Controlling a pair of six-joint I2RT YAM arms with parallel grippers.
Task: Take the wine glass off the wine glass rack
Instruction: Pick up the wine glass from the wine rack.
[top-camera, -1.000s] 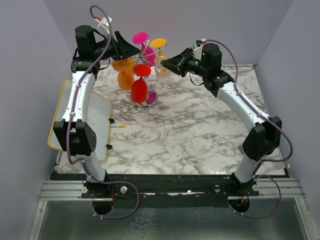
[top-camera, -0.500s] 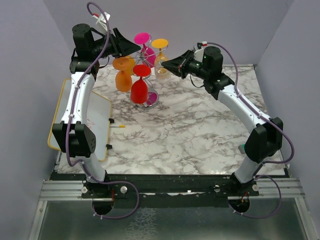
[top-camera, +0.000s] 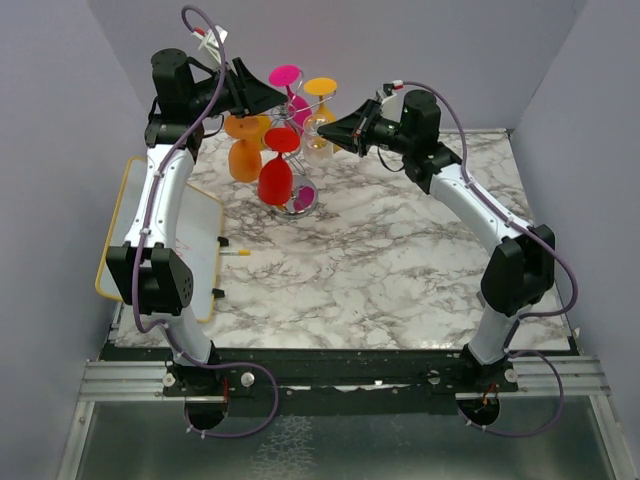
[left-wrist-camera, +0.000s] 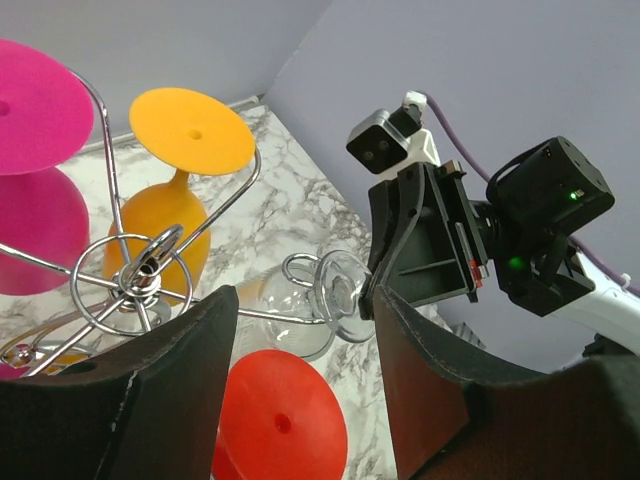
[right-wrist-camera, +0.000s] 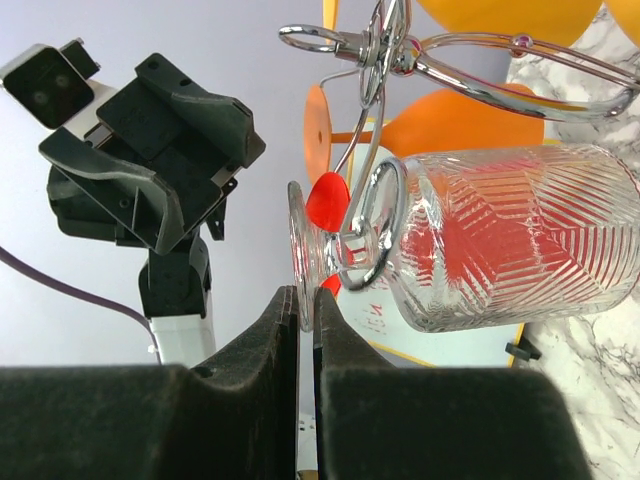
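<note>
Hanging on the right of the rack (right-wrist-camera: 380, 50), the clear wine glass (right-wrist-camera: 500, 240) has its foot pinched in your narrow right claw (right-wrist-camera: 305, 300). Your left claw (left-wrist-camera: 305, 300) stands wide beside the rack.

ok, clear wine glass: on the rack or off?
On. The clear wine glass hangs with its stem through a loop of the wine glass rack; the right gripper pinches its foot rim.

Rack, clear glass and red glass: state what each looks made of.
Rack: polished metal wire, probably chromed, judging by its mirror-bright reflections. Clear glass: transparent with a pressed line pattern, so glass or hard plastic. Red glass: likely plastic, given the solid saturated colour and soft sheen.
</note>
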